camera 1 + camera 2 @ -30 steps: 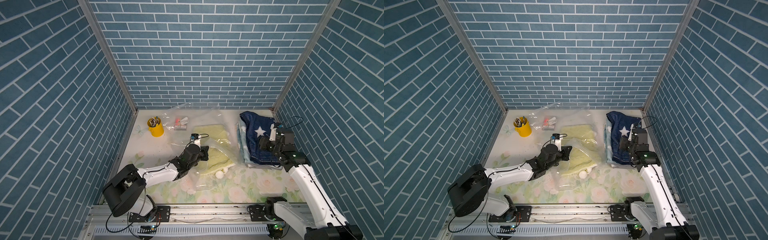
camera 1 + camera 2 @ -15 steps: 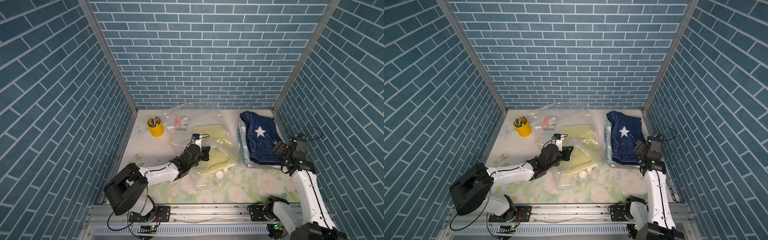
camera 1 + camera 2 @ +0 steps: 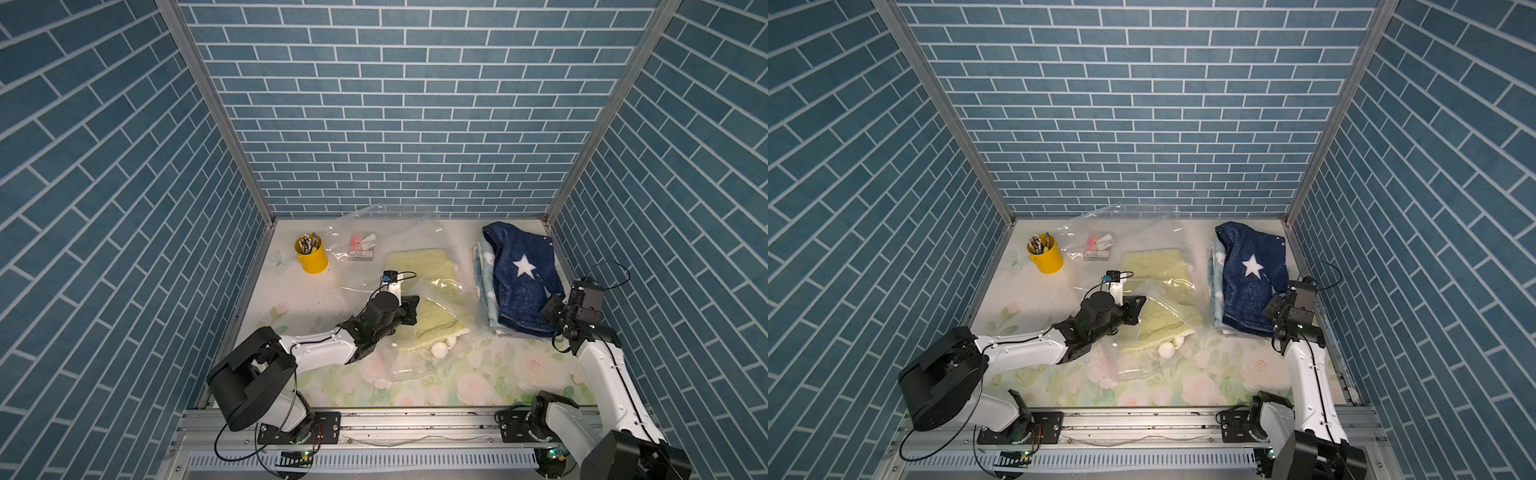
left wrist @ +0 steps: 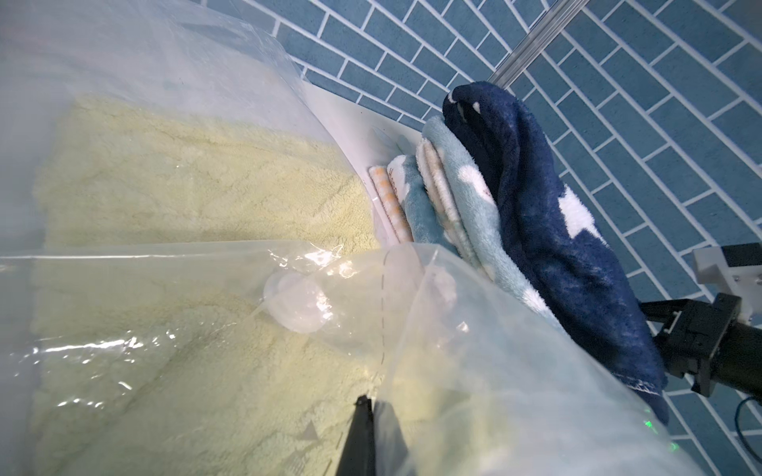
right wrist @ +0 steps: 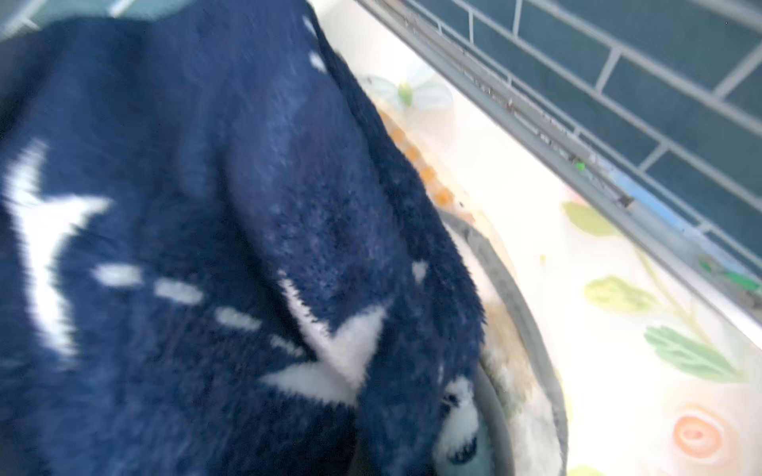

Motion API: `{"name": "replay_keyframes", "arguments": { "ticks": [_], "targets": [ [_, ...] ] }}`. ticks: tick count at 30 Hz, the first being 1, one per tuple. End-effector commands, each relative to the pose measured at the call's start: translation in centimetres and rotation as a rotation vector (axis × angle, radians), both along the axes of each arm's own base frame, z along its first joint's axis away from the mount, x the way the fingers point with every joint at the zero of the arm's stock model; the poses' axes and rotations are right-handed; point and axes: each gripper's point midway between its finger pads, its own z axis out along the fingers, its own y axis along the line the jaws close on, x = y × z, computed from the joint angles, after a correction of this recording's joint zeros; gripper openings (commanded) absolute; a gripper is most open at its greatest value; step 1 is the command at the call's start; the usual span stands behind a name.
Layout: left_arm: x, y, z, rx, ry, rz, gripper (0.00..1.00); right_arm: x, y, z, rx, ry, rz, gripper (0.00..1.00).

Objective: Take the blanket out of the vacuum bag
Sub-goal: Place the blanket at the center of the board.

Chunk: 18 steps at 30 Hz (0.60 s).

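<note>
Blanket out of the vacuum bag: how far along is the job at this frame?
Done: a navy star blanket lies outside the vacuum bag, atop a folded stack. In hand: the left pincer is shut on the bag's plastic; the right pincer is shut beside the navy blanket, grip unclear. Left: the yellow blanket is still under the plastic.

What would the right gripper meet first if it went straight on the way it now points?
Most likely the navy star blanket, whose near edge lies just ahead of the right gripper; it fills the right wrist view.
</note>
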Motion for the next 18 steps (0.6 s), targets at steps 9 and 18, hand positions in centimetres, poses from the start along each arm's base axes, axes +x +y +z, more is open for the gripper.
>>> {"name": "replay_keyframes", "arguments": {
  "ticks": [9,18],
  "targets": [
    [0.3,-0.2,0.6,-0.01,0.002,-0.004,0.0,0.5,-2.7,7.6,-0.155,-0.13,-0.092,0.0],
    [0.2,0.0,0.2,-0.007,0.014,0.001,0.0,0.1,-3.8,2.4,-0.173,-0.007,-0.138,0.51]
  ]
}}
